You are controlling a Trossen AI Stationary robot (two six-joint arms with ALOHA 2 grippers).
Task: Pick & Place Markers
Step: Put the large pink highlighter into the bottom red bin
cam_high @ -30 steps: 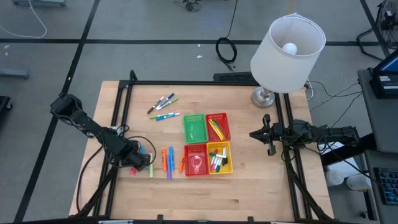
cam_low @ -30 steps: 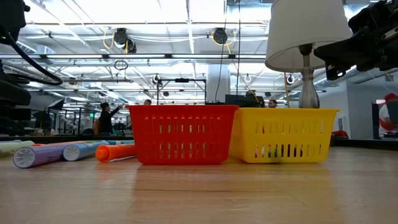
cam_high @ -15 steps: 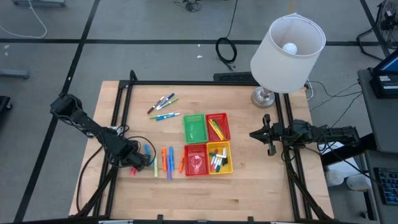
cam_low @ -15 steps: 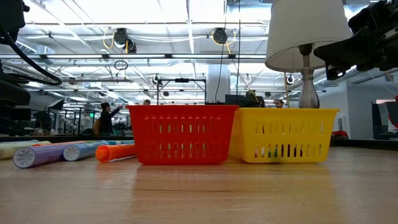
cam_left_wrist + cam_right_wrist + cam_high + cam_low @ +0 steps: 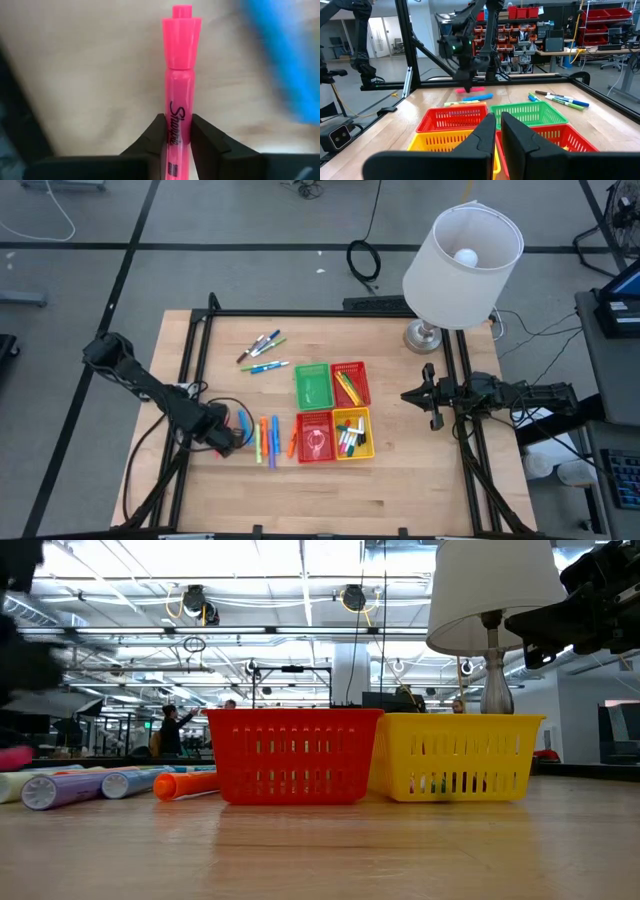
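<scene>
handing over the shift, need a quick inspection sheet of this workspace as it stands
surface: wooden table inside a black frame.
job's things: pink marker held by the left pincer; loose markers lie left of the baskets, more near the far edge; some already in the yellow basket and far red basket.
clutter: green basket, near red basket, lamp at the far right corner.
grippers: left pincer shut on the pink marker, low over the table's left; right pincer shut, empty, waiting right of the baskets.
cables: black loop by the left arm; coil on the floor.
surroundings: workshop shelving, people far behind.
</scene>
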